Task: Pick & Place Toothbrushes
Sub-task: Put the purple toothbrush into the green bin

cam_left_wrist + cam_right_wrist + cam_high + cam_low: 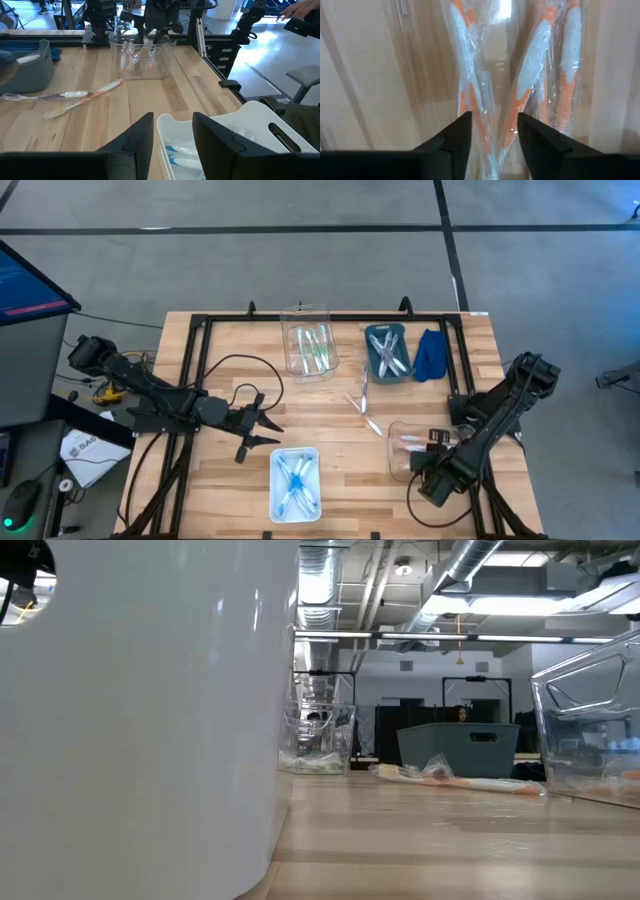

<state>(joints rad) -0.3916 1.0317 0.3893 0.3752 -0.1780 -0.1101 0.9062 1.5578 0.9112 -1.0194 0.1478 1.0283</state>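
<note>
Orange-and-white toothbrushes in clear wrappers lie crossed inside a clear bin at the table's right near side. My right gripper points down into that bin, open, with its fingers on either side of the crossing wrappers. My left gripper hovers open over the far rim of a white bin that holds blue toothbrushes. Loose toothbrushes lie flat mid-table. Green ones lie in a far clear bin, and white-grey ones lie in a blue-grey bin.
A folded blue cloth lies beside the blue-grey bin. A black frame runs along the table's edges. In the low view the white bin's wall blocks the left half. Bare wood lies between the bins.
</note>
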